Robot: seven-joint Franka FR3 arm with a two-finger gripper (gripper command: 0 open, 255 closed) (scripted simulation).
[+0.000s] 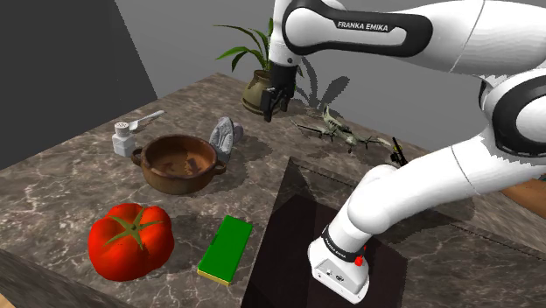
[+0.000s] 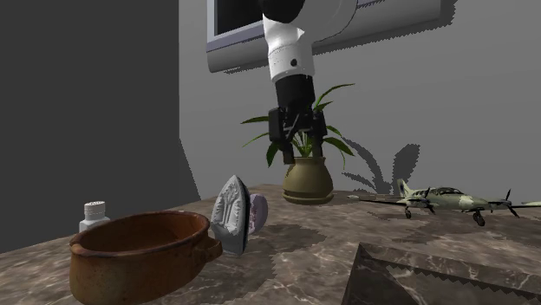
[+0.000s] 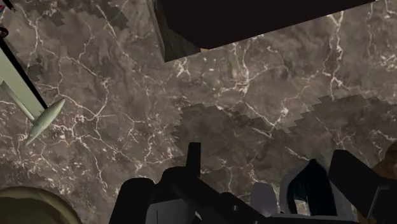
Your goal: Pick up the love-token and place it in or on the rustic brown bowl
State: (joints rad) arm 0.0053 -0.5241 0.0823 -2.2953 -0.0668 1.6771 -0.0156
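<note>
Love-token (image 1: pixel 226 136) stands behind the iron (beside bowl (image 1: pixel 175 183)); fingers (image 3: pixel 353 184) spread, empty.

Dark brown marbled countertop (image 1: pixel 70 175) with thin white veins. On it: a rusty brown bowl (image 1: pixel 179 166), a red tomato (image 1: pixel 129 242) with green stem, a green sponge (image 1: pixel 226 248) edged yellow, a mauve love-token (image 1: pixel 225 136). The model plane (image 2: pixel 442 201) is olive green.

A dark veined marble countertop (image 1: pixel 79 175) carries a rusty brown 2-handled bowl (image 1: pixel 179 164), a grey pointed iron (image 1: pixel 226 137) just beside it, a white shaker (image 1: pixel 122 138), a red tomato (image 1: pixel 129 241), a flat green sponge (image 1: pixel 225 249), a potted plant (image 1: pixel 258 90) and an olive model aeroplane (image 1: pixel 335 129).
</note>
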